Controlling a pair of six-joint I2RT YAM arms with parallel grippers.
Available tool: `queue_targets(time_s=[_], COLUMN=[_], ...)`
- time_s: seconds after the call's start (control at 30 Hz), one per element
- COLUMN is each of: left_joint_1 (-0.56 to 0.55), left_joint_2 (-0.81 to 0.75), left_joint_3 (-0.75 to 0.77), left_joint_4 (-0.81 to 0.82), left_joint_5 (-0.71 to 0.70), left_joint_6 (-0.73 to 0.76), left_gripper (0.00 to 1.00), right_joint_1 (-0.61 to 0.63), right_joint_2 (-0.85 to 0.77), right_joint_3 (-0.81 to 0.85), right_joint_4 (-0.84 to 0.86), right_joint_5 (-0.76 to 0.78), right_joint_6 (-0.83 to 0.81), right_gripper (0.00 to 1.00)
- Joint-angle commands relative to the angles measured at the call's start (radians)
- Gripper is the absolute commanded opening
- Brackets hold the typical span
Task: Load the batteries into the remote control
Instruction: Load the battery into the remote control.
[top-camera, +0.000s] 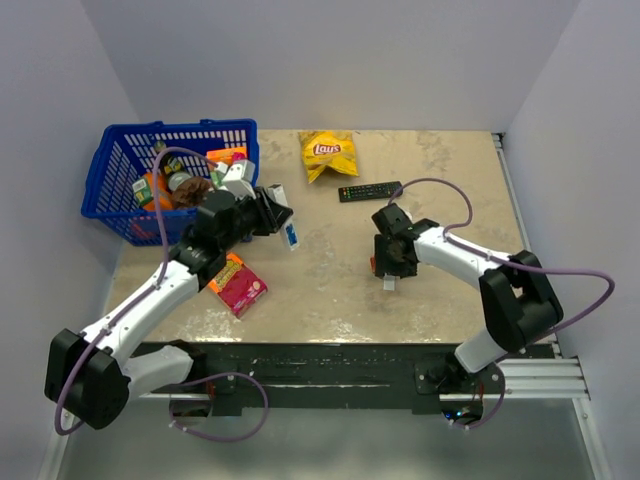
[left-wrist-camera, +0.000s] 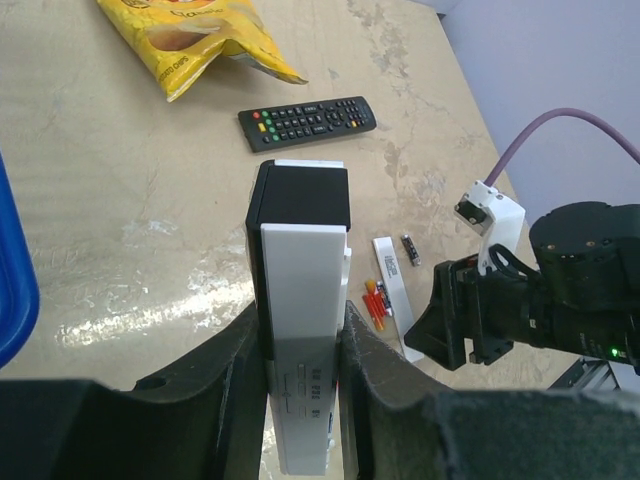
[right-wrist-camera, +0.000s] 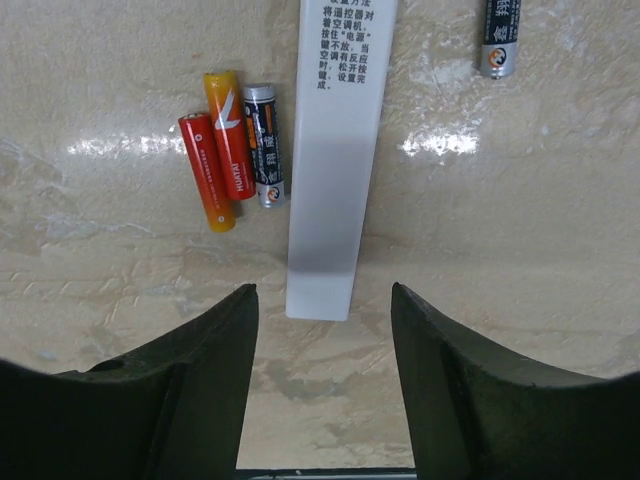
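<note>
Jaws of the left gripper (left-wrist-camera: 300, 345) clamp the remote control (left-wrist-camera: 300, 280). Right gripper (right-wrist-camera: 322, 300) jaws stand apart over the back strip (right-wrist-camera: 335, 150); 3 batteries (right-wrist-camera: 228, 150) lie upper left.

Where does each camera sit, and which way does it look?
Top external: overhead behind the arms, facing the table; both arms show.
Left wrist: behind the left gripper, facing the black remote; fingers clamp the white remote.
Right wrist: above the right gripper, facing down; open fingers show.
Both wrists see the batteries and back strip.
</note>
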Motion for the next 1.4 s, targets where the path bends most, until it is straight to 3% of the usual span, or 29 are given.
queue_targets(time_s=[0.0,0.23,0.47,0.57,0.93,1.37], left_joint_1=[-0.031,-0.070,-0.071,-0.068,-0.070,-0.070], left_joint_2=[-0.028,0.007,0.034,0.027,0.002,-0.005], left_joint_3=[0.007,0.031,0.085,0.097,0.050,0.036], left_joint_4=[0.028,0.057,0.116,0.162,0.407,0.530], left_joint_5=[-0.036,-0.028,0.082,0.139,0.363,0.458], left_joint_6=[0.040,0.001,-0.061,-0.075,-0.127,-0.148], left_gripper=[0.00,0.00,0.00,0.00,0.00,0.00], right_joint_1=[-0.007,0.064,0.090,0.085,0.066,0.036], right_joint_2=[0.000,-0.233,-0.365,-0.354,-0.315,-0.276], right_joint_3=[0.020,0.064,-0.044,-0.051,-0.014,0.040], right_joint_4=[0.052,0.216,0.656,0.702,0.842,1.038], right_joint_5=[0.008,-0.219,-0.614,-0.730,-0.946,-1.080], right_joint_6=[0.030,-0.185,-0.142,-0.131,-0.156,-0.030], right_gripper=[0.54,0.57,0.58,0.59,0.65,0.62])
